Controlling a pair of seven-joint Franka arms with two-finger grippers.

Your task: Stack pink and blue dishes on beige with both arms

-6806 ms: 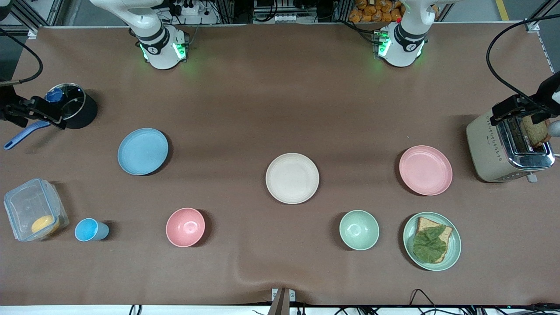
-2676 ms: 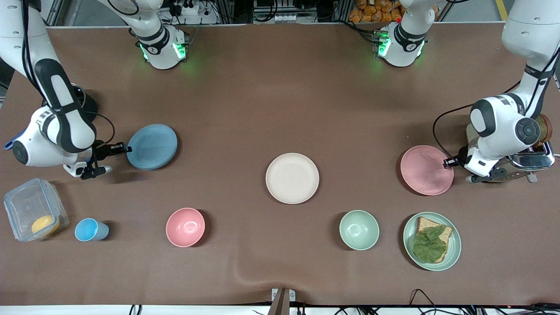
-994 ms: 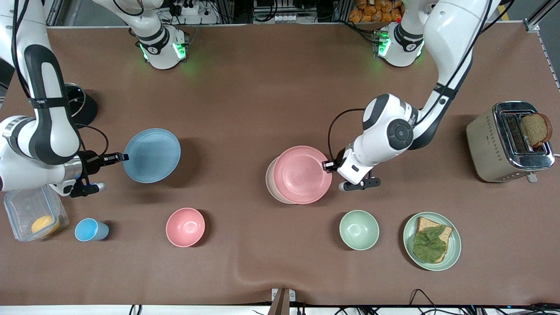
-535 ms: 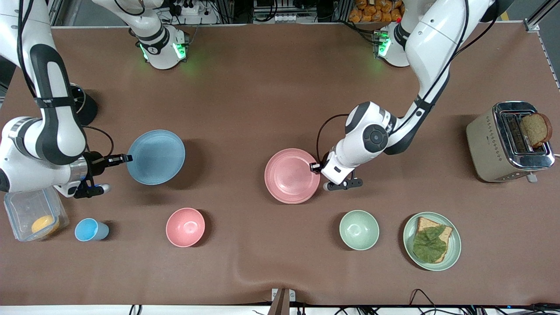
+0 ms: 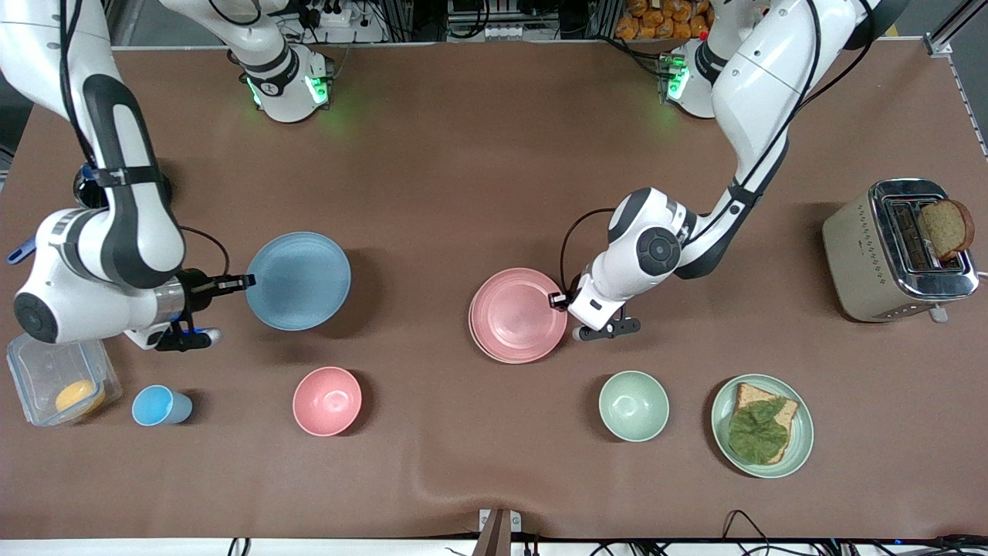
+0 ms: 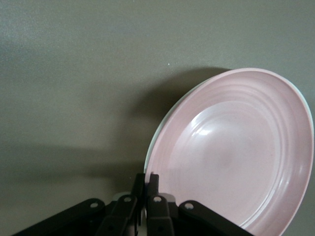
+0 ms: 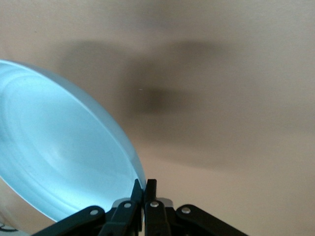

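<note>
The flat round cream-beige matte plate (image 5: pixel 472 333) lay almost wholly hidden under the pale pink round matte plate (image 5: pixel 515 314); only a thin crescent of its rim showed in the front view, and a pale sliver (image 6: pixel 158 133) in the left wrist view. That view's edge cut off the pink plate's rim (image 6: pixel 231 157). The light blue round matte plate (image 7: pixel 59 157) ran off the right wrist view's edge. The black pot (image 5: pixel 81 188) and its blue handle (image 5: pixel 21 251) were mostly covered by the right arm, which also overlapped the clear plastic lidded box (image 5: pixel 54 382).
</note>
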